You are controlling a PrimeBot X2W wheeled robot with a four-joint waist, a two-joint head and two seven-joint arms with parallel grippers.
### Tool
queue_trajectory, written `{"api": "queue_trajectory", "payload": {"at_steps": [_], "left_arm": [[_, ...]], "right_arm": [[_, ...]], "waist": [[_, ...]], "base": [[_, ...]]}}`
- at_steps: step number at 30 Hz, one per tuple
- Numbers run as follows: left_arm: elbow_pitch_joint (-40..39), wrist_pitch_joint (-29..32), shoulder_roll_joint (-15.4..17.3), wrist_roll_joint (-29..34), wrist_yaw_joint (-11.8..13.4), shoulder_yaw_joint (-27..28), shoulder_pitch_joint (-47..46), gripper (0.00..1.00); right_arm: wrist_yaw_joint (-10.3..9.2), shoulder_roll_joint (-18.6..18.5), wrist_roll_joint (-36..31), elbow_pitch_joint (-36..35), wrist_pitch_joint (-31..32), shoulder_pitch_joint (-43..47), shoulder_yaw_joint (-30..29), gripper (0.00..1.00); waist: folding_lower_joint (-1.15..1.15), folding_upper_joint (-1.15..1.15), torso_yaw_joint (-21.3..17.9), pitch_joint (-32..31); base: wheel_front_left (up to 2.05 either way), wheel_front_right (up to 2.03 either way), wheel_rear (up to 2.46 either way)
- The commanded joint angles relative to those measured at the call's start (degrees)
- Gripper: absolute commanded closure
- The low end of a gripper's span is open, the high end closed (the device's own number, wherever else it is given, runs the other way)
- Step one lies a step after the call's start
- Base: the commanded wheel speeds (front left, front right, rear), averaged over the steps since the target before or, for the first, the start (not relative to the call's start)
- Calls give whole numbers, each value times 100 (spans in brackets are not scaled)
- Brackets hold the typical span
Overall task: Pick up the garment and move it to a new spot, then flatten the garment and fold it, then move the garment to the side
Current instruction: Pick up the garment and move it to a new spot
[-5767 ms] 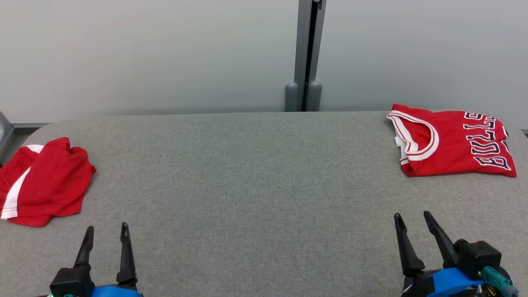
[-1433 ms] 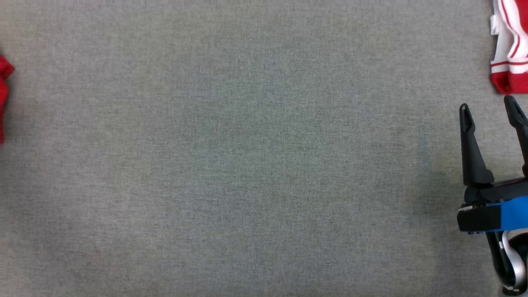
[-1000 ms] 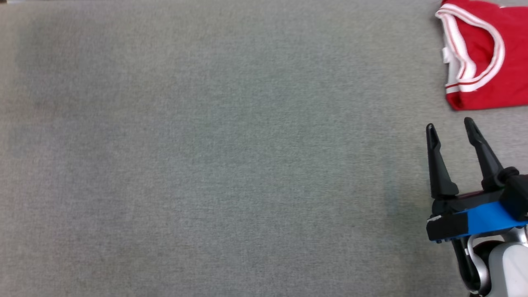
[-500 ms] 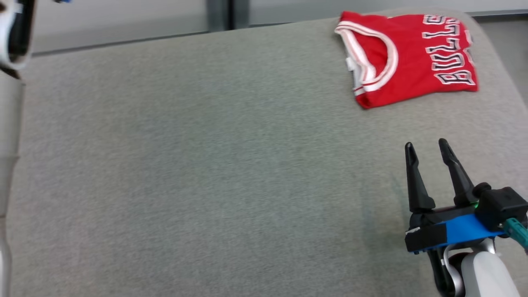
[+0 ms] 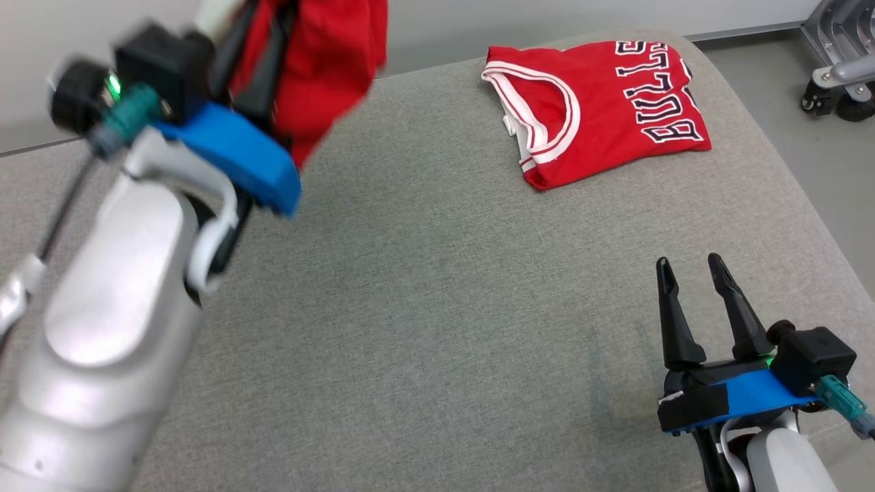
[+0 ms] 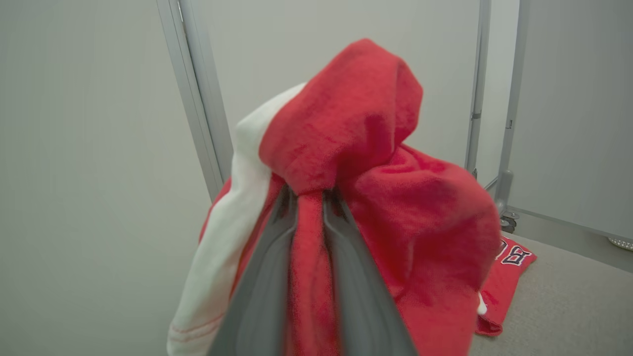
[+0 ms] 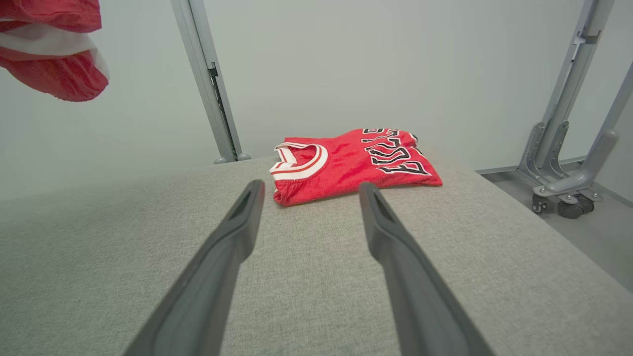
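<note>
Up at the left, the left pincer (image 6: pixel 309 198) clamps the red garment (image 5: pixel 328 61), which hangs clear of the desk (image 5: pixel 424 307). Farther right, a folded jersey (image 5: pixel 601 102) lies on the desk. At the lower right, the right pincer (image 5: pixel 687 263) gapes wide.

Folded red jersey (image 5: pixel 595 109) with white-trimmed neck and dark lettering, flat on far right of grey fabric table (image 5: pixel 424 307), pale wall (image 7: pixel 395 59) behind, grey metal post (image 7: pixel 207 84) against wall, wheeled metal frame (image 5: pixel 844 72) on grey floor (image 5: pixel 827 178) off table's right edge

Red garment (image 6: pixel 346 123) with white stripe — red shorts (image 5: pixel 601 137), white trim
</note>
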Motion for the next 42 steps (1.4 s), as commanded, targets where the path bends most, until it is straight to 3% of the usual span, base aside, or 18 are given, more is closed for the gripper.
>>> {"api": "queue_trajectory", "payload": {"at_steps": [1, 10, 19, 20, 21, 25, 33, 42], "left_arm": [[-29, -46, 9, -27, 59, -50, 242, 100], [246, -393, -265, -262, 300, -281, 1704, 100], [910, -632, -521, -389, 216, -621, 2561, 100], [981, -647, -539, -341, 217, -663, 2587, 83], [1049, -695, -571, -330, 221, -695, 2586, 0], [1179, -988, -687, -358, 232, -674, 2524, 0], [1005, -1372, -521, -331, 471, -326, 2626, 0], [-304, -1446, -100, 83, 850, 675, 3426, 0]], "right_arm": [[1, 5, 8, 39, -42, 34, -2, 0], [1, 0, 79, 216, -94, -17, 91, 0], [1, 1, 69, 388, -117, -24, 168, 0], [1, 0, 61, 404, -119, -16, 170, 0], [1, 1, 53, 423, -121, -6, 179, 0], [1, 1, 28, 484, -128, 52, 183, 0], [1, 1, 0, 575, -133, 251, 166, 0], [1, -2, -55, 556, -91, 422, 9, 0]], "waist": [[1, 1, 17, -9], [1, 1, 164, -73], [1, 1, 271, -167], [1, 1, 290, -183], [1, 1, 305, -202], [1, 1, 399, -321], [1, 1, 744, -682], [1, 1, 1306, -928]], "base": [[0, 0, 0], [0, 0, 0], [0, 0, 0], [0, 0, 0], [0, 0, 0], [0, 0, 0], [0, 0, 0], [0, 0, 0]]}}
